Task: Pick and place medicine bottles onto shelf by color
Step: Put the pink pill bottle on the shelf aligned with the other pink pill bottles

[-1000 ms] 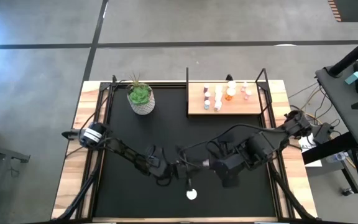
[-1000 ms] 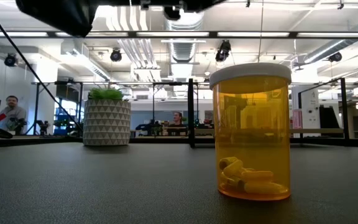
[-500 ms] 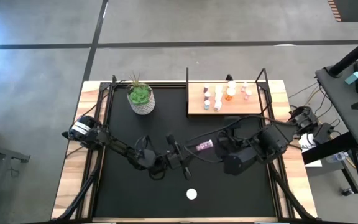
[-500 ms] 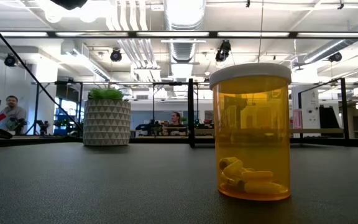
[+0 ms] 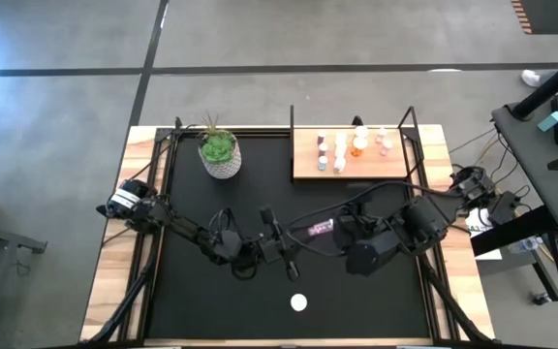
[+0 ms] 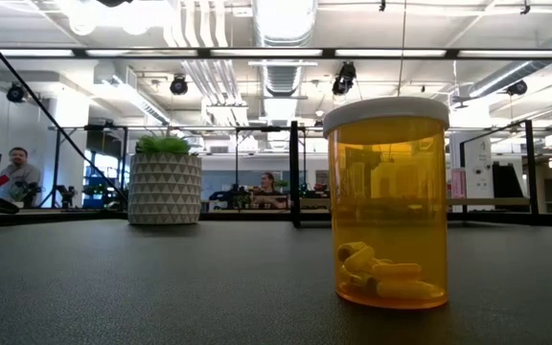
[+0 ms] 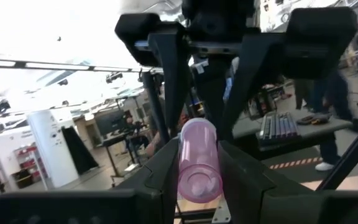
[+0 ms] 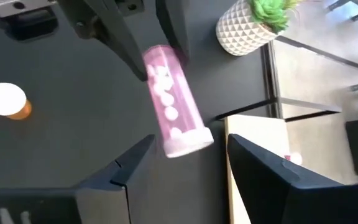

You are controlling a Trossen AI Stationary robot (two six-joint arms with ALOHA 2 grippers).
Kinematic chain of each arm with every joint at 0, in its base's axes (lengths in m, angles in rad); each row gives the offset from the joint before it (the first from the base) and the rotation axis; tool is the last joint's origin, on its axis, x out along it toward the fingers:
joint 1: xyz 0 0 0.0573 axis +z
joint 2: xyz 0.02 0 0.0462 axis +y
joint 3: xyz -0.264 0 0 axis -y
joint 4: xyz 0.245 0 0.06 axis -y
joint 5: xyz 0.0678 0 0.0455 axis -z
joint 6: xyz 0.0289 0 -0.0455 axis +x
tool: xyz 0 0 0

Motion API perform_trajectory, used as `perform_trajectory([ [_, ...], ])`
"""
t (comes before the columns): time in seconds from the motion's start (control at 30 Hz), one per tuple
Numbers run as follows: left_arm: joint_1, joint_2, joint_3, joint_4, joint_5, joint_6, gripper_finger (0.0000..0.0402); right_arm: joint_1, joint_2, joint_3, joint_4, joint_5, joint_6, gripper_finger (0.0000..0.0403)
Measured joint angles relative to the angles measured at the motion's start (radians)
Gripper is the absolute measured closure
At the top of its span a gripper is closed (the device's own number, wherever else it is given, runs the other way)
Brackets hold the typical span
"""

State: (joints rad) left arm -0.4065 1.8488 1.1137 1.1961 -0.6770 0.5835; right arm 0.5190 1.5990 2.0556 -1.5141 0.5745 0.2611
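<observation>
Watching high view: pink bottle (image 5: pixel 320 229) held above the desk (image 5: pixel 221 315) between both arms, orange bottle (image 5: pixel 299 302) standing alone, shelf (image 5: pixel 352 165) stocked.

Left wrist: left tool (image 7: pixel 199 165) pinches the pink bottle's end.

Right wrist: right tool (image 8: pixel 179 155) spread around its capped end. I'd judge it light, rigid, slick; grip mid-barrel.

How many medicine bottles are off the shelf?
2. The pink bottle is held above the mat by the left gripper; the orange bottle stands near the mat's front. The arms could hide others.
</observation>
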Motion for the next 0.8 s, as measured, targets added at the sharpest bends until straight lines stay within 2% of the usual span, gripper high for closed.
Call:
perform_trajectory([
  [0.4,0.001,0.0,0.004,0.0,0.044,0.0,0.0316,0.0,0.018,0.0,0.017,-0.006,-0.039,0.0203],
  [0.8,0.001,0.0,0.004,0.002,0.043,0.0,0.0316,0.0,0.017,0.0,0.036,-0.007,-0.053,0.0262],
])
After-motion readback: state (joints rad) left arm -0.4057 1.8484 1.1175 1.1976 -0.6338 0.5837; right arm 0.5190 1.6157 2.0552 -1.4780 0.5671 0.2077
